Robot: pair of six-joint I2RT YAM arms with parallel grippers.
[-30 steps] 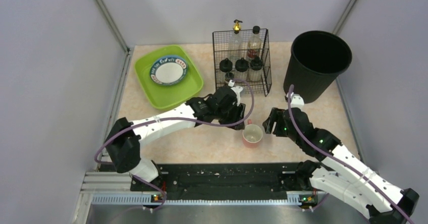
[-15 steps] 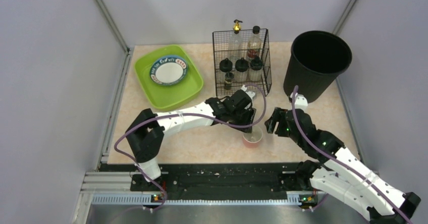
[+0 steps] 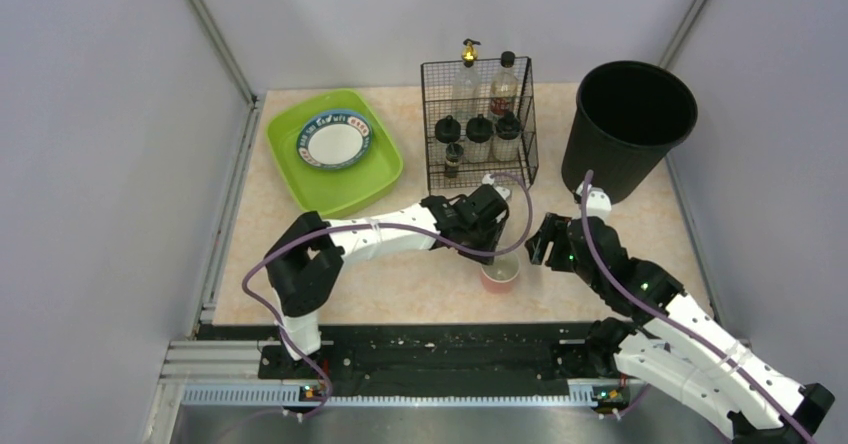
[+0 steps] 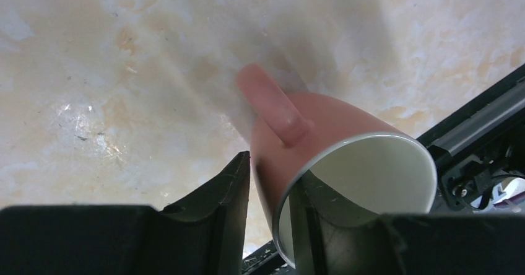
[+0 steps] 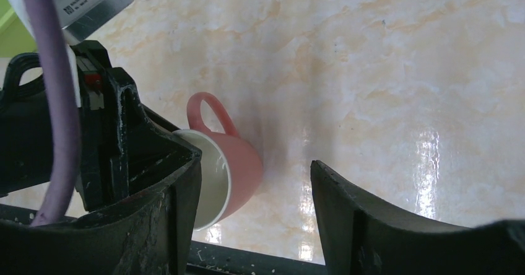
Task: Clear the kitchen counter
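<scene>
Counter nearly clear: the mug looks like the last loose item.
Kitchen counter (image 3: 400,289) spans the cell floor beyond the arm bases. Pink mug (image 3: 500,276) sits near its front edge, left gripper (image 4: 269,185) closing on the mug wall, right gripper (image 5: 254,225) spread and empty just beside. Plate (image 3: 336,139) already sits in the green tub (image 3: 300,192).

The kitchen counter (image 3: 400,286) was a large, flat, rectangular top of beige-pink mottled stone-look laminate, glossy under the light, lying level and spanning the scene from 6 to 12 o'clock.
</scene>
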